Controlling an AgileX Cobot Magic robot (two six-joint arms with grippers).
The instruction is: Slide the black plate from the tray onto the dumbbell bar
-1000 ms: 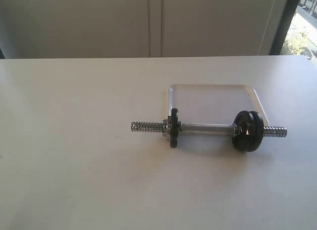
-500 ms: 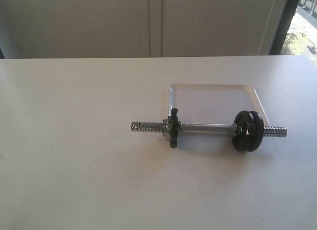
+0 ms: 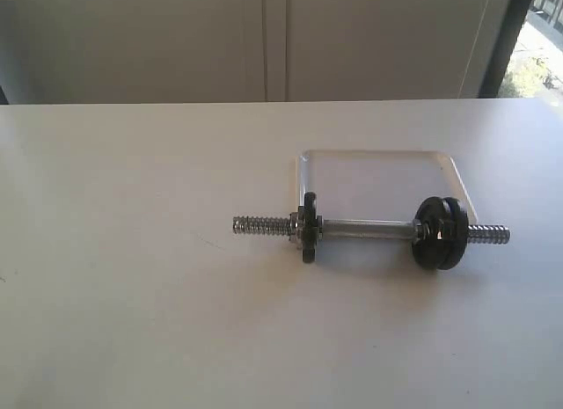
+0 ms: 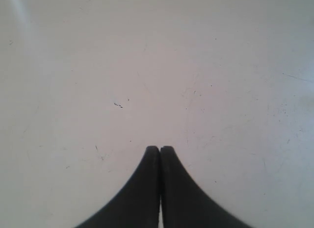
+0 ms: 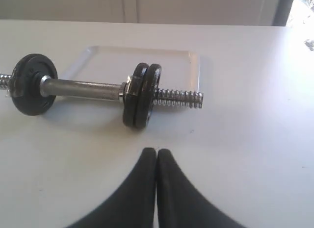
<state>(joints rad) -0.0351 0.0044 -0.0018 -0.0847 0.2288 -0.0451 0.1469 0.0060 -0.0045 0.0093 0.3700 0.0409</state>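
Note:
The chrome dumbbell bar [image 3: 365, 228] [image 5: 83, 88] lies on the table across the front edge of the white tray [image 3: 374, 176] [image 5: 142, 56], which has nothing in it. Two black plates [image 3: 442, 232] [image 5: 142, 95] sit side by side on the bar's right part, just inside its threaded end. Another black disc [image 3: 308, 228] [image 5: 32, 84] sits on the left part. My right gripper [image 5: 156, 150] is shut and empty, a short way in front of the paired plates. My left gripper [image 4: 160, 148] is shut and empty over bare table. Neither gripper shows in the exterior view.
The white table [image 3: 132, 295] runs wide to the left of and in front of the bar. A pale wall with panel seams [image 3: 264, 40] stands behind the table's far edge. A bright window [image 3: 538, 48] is at the back right.

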